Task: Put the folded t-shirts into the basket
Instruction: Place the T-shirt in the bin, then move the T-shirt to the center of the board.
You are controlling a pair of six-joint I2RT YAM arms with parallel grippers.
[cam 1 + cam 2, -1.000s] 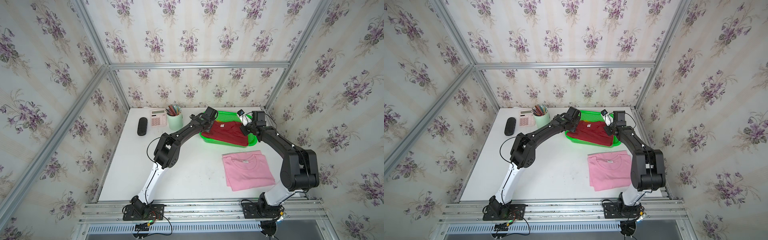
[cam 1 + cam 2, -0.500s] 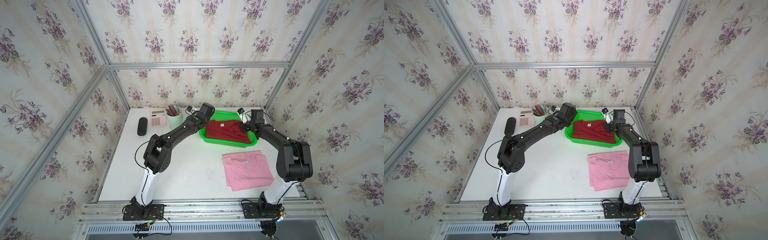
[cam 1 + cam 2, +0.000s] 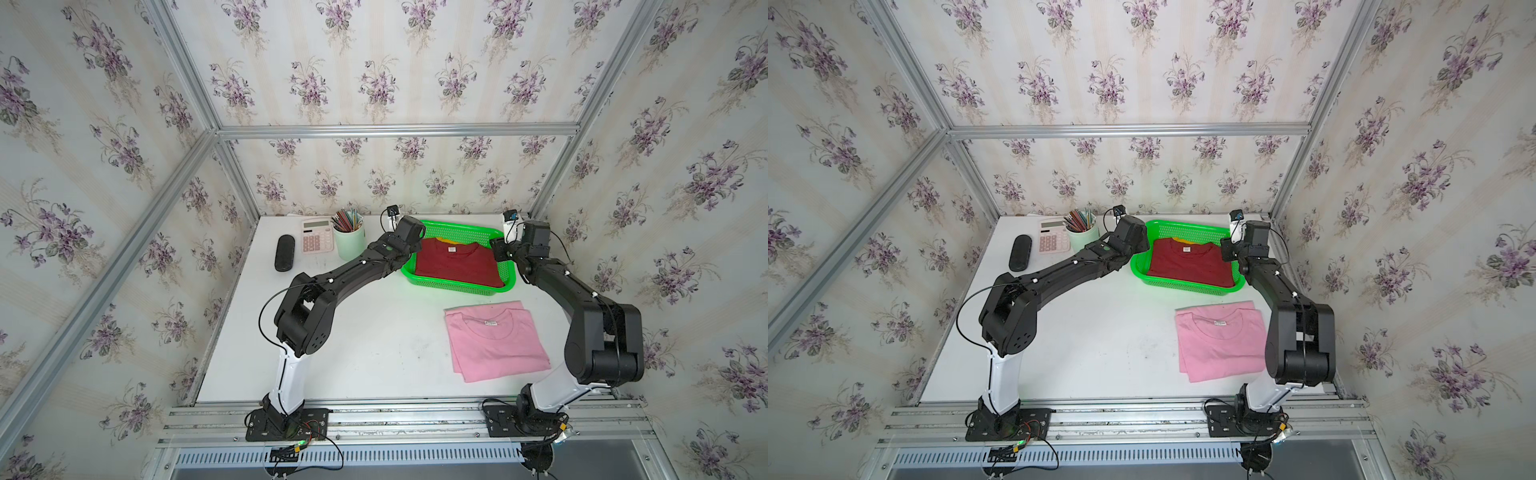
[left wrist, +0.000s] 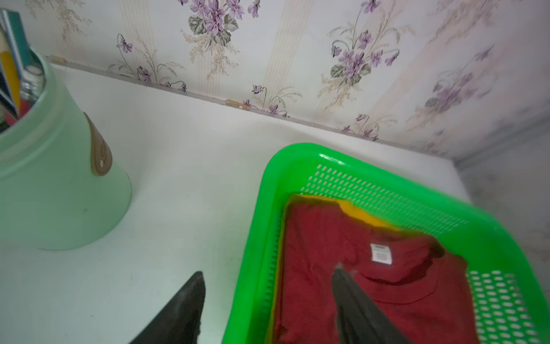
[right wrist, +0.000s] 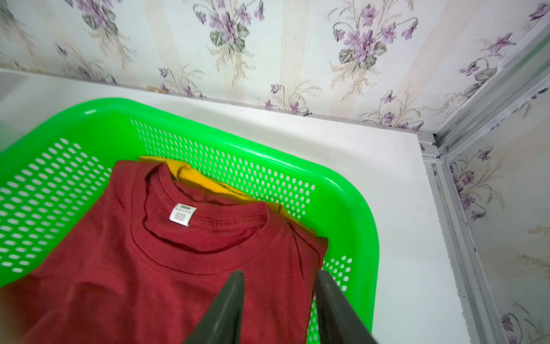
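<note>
Your left gripper (image 4: 268, 269) is spread wide: one black finger (image 4: 184, 303) is over bare table, the other over cloth. It straddles a side wall of the bright green perforated plastic basket (image 4: 387, 184) w/ nothing pinched. Your right gripper (image 5: 279, 272) also has its fingers (image 5: 226, 303) parted, w/ a clear gap btwn them. Its tips are by a corner of the top shirt at the opposite side wall, and no cloth is caught.

That top shirt is the dark red folded cloth t-shirt (image 5: 148, 268). It lies flat in the basket, neck label up, collar toward the far wall. Under it is the mustard yellow cloth t-shirt (image 5: 190, 175) — only a strip shows past the red collar.

The basket sits at the far edge of the white table (image 3: 374, 340), toward its far right corner. In both top views the light pink folded cloth t-shirt (image 3: 494, 345) lies flat outside the basket, near the table's right edge, btwn the basket and the near edge and touching neither.

Toward the far left corner are a pale green cylindrical cup of pencils (image 3: 349, 245), a pink calculator (image 3: 317, 237) just beside it, then a black oval case (image 3: 284, 252) — all well apart from the shirts.
</note>
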